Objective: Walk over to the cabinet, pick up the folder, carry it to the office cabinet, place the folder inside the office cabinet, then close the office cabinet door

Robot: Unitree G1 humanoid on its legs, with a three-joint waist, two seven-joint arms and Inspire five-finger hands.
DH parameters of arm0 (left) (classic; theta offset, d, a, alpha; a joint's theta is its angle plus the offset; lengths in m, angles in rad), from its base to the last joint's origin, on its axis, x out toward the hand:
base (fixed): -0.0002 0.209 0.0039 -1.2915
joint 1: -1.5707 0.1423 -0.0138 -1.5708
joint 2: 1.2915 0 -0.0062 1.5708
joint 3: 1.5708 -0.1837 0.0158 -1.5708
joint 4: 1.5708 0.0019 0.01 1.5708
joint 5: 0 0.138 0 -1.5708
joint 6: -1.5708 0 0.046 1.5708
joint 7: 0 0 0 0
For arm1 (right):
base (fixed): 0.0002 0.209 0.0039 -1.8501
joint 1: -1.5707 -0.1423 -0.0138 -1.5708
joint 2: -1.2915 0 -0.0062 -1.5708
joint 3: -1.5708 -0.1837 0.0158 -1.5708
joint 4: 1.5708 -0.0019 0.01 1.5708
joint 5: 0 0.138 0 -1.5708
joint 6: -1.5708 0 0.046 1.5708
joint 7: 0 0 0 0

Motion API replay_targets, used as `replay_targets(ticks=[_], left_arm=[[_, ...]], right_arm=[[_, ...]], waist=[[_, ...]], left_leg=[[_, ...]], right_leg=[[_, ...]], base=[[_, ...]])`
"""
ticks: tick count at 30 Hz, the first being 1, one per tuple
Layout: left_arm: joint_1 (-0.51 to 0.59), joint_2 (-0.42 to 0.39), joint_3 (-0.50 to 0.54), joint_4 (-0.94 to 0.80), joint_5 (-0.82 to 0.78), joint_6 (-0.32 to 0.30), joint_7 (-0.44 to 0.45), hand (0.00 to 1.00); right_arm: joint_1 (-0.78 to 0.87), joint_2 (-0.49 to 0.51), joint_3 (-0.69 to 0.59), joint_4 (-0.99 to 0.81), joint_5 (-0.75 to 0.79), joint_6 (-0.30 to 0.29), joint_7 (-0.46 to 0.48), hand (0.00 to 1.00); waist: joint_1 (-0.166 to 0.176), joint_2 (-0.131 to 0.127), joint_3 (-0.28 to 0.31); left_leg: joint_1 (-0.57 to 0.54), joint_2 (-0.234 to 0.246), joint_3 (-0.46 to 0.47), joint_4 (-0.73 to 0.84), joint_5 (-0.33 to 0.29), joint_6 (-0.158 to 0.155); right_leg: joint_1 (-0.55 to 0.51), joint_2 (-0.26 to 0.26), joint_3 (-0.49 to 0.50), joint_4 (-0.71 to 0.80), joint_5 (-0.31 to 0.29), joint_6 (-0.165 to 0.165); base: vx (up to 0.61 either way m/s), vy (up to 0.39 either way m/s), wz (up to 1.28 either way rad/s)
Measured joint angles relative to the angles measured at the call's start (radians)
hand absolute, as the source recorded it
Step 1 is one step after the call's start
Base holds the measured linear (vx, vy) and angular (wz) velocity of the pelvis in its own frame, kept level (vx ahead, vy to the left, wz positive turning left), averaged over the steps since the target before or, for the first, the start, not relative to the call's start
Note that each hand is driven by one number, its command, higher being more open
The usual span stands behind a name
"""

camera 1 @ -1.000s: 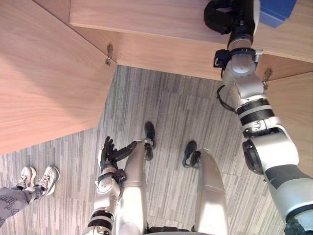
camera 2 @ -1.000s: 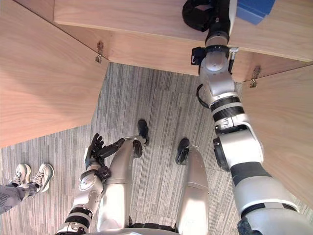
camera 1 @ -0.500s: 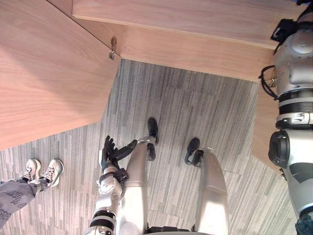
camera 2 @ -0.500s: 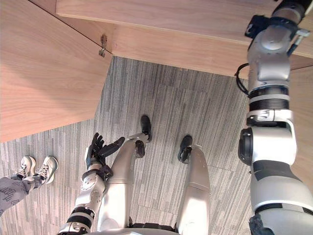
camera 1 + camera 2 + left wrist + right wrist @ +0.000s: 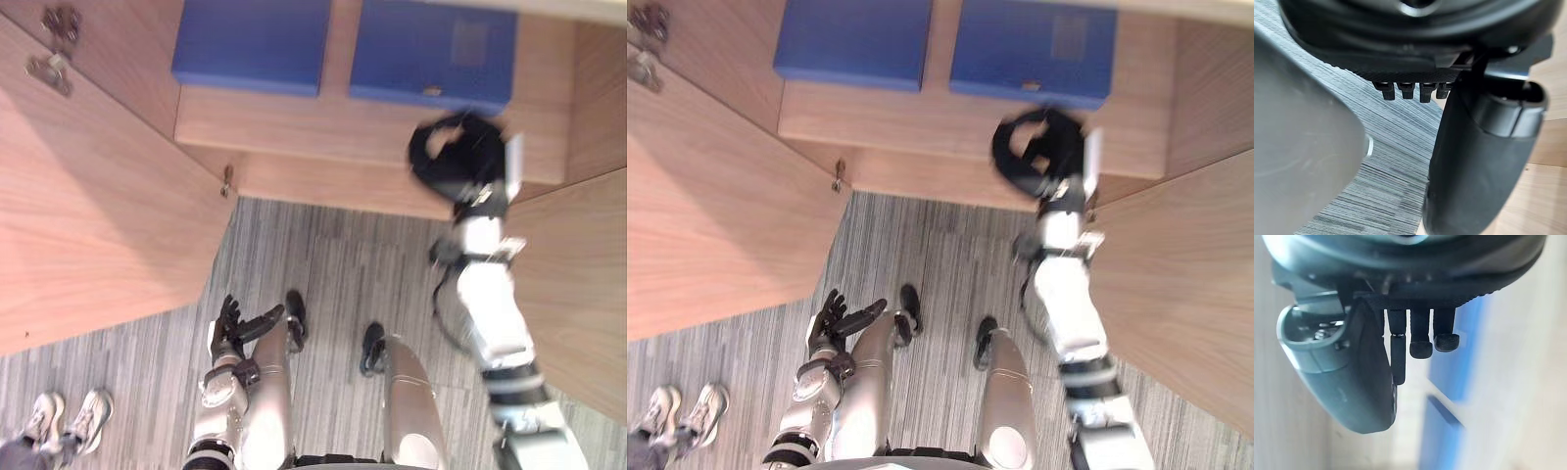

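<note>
Below the nearer blue folder (image 5: 434, 54), right hand (image 5: 457, 157) aloft, fingers loose, empty; left hand (image 5: 229, 335) low, fingers splayed.

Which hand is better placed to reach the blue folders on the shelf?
Right: the right hand is raised at the shelf, close to a blue folder; the left hand hangs low, open.

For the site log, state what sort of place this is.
Probably an office storage area. There is a wooden cabinet with its door swung open. On its shelf lie a left blue folder and a right blue folder, and the floor has grey striped carpet.
</note>
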Motion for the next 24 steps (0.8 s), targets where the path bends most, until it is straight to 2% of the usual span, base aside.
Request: replay_targets(ticks=[3, 4, 10, 13, 14, 20, 24], left_arm=[[0.029, 0.028, 0.004, 0.122, 0.048, 0.013, -0.014, 1.00], [0.038, 0.038, 0.008, 0.167, 0.067, 0.020, -0.018, 1.00], [0.068, 0.048, 0.040, 0.246, 0.135, 0.041, -0.029, 1.00], [0.091, 0.050, 0.060, 0.253, 0.142, 0.046, -0.029, 1.00], [0.095, 0.051, 0.068, 0.262, 0.143, 0.048, -0.029, 1.00], [0.118, 0.034, 0.096, 0.292, 0.161, 0.064, -0.030, 1.00], [0.157, 0.010, 0.127, 0.289, 0.180, 0.074, -0.032, 1.00]], right_arm=[[0.146, 0.069, -0.001, 0.139, -0.093, -0.007, 0.066, 1.00], [0.182, 0.080, -0.011, 0.220, -0.127, -0.007, 0.079, 1.00], [0.242, 0.159, -0.181, 0.603, -0.171, 0.020, 0.103, 1.00], [0.271, 0.190, -0.291, 0.729, -0.131, 0.030, 0.097, 1.00], [0.276, 0.203, -0.342, 0.763, -0.111, 0.035, 0.090, 1.00], [0.313, 0.225, -0.574, 0.791, 0.081, 0.041, 0.045, 1.00], [0.356, 0.222, -0.697, 0.687, 0.143, 0.046, 0.002, 1.00]], waist=[[-0.021, -0.019, -0.079], [-0.039, -0.023, -0.112], [-0.069, -0.031, -0.176], [-0.082, -0.030, -0.221], [-0.095, -0.030, -0.231], [-0.119, -0.030, -0.269], [-0.125, -0.027, -0.280]], left_leg=[[0.118, -0.002, 0.039, -0.109, 0.019, -0.008], [0.158, -0.008, 0.054, -0.158, 0.031, -0.008], [0.358, -0.033, 0.162, -0.346, 0.077, -0.002], [0.438, -0.042, 0.212, -0.423, 0.098, -0.007], [0.463, -0.043, 0.225, -0.443, 0.105, -0.011], [0.556, -0.069, 0.313, -0.548, 0.142, -0.023], [0.633, -0.092, 0.377, -0.653, 0.166, -0.051]], right_leg=[[0.109, 0.025, 0.032, -0.158, 0.066, 0.009], [0.148, 0.031, 0.045, -0.225, 0.096, 0.013], [0.304, 0.043, 0.132, -0.441, 0.210, 0.032], [0.347, 0.047, 0.182, -0.499, 0.246, 0.031], [0.358, 0.050, 0.197, -0.513, 0.259, 0.030], [0.368, 0.053, 0.285, -0.543, 0.285, 0.031], [0.367, 0.056, 0.340, -0.549, 0.282, 0.017]], base=[[0.13, 0.046, -0.39], [0.14, 0.069, -0.42], [0.10, 0.058, -0.49], [0.02, 0.024, -0.52], [-0.02, 0.014, -0.44], [-0.07, 0.030, -0.49], [-0.10, 0.022, -0.47]])
